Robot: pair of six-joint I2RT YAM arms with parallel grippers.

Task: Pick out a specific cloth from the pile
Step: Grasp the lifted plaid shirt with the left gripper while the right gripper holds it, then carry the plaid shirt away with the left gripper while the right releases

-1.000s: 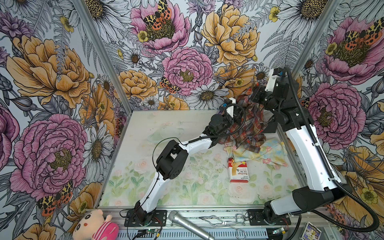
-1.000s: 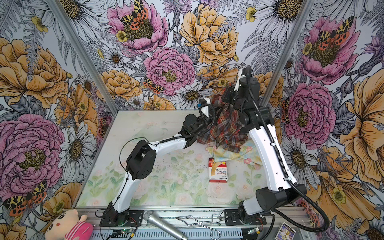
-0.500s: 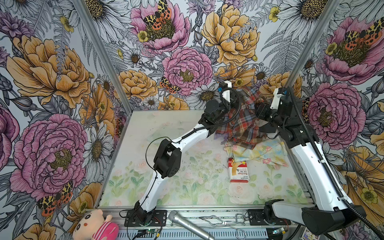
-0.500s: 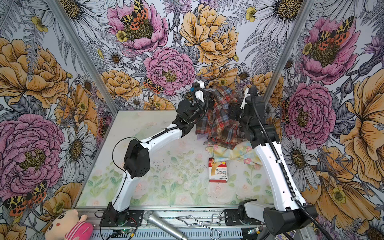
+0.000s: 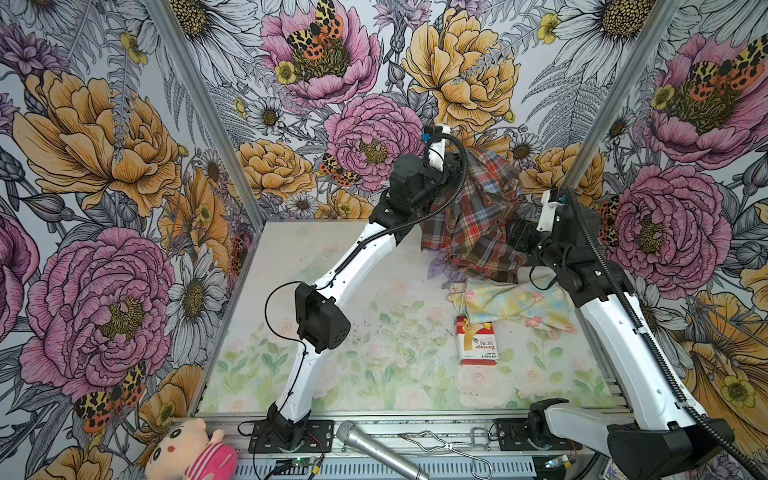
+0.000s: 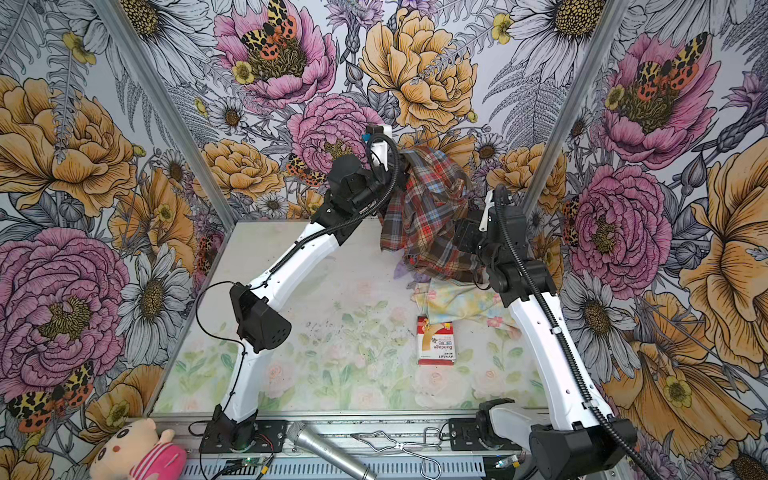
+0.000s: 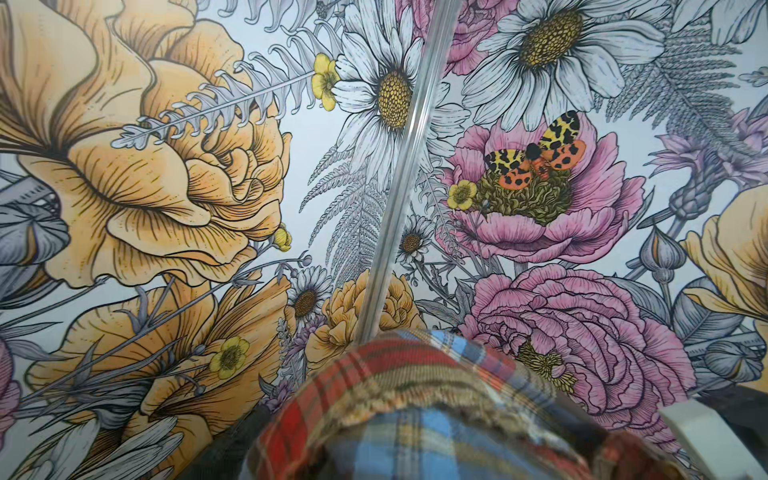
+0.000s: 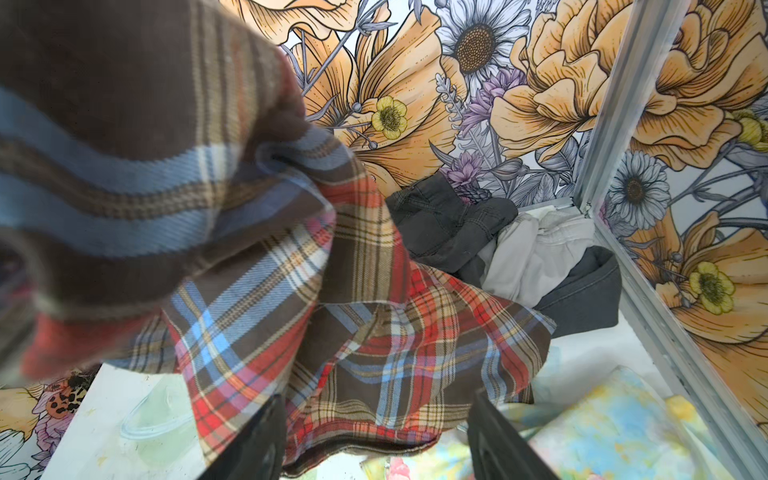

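The plaid cloth (image 5: 478,216) (image 6: 428,216) hangs in the air at the back right, bunched at its top in my left gripper (image 5: 455,166) (image 6: 401,166), which is shut on it. In the left wrist view the cloth (image 7: 415,415) covers the jaws. My right gripper (image 5: 515,237) (image 8: 378,444) stands open beside the cloth's lower right part (image 8: 374,332), whose hem hangs loose between the fingers (image 8: 257,440). The pile (image 8: 536,249) of dark grey and light grey fabrics lies in the back right corner. A lavender bit (image 5: 438,266) shows under the cloth.
A pale yellow floral cloth (image 5: 511,299) (image 8: 615,424) lies flat in front of the pile. A red and white bandage box (image 5: 476,338) sits just in front of it. Flowered walls and a metal corner post (image 8: 602,124) close in the back right. A microphone (image 5: 378,449), wire tongs (image 5: 449,446) and a plush doll (image 5: 191,453) lie on the front rail.
My left gripper has lifted the plaid cloth higher toward the back wall. My right gripper has opened, let go of the cloth and dropped lower to the right.
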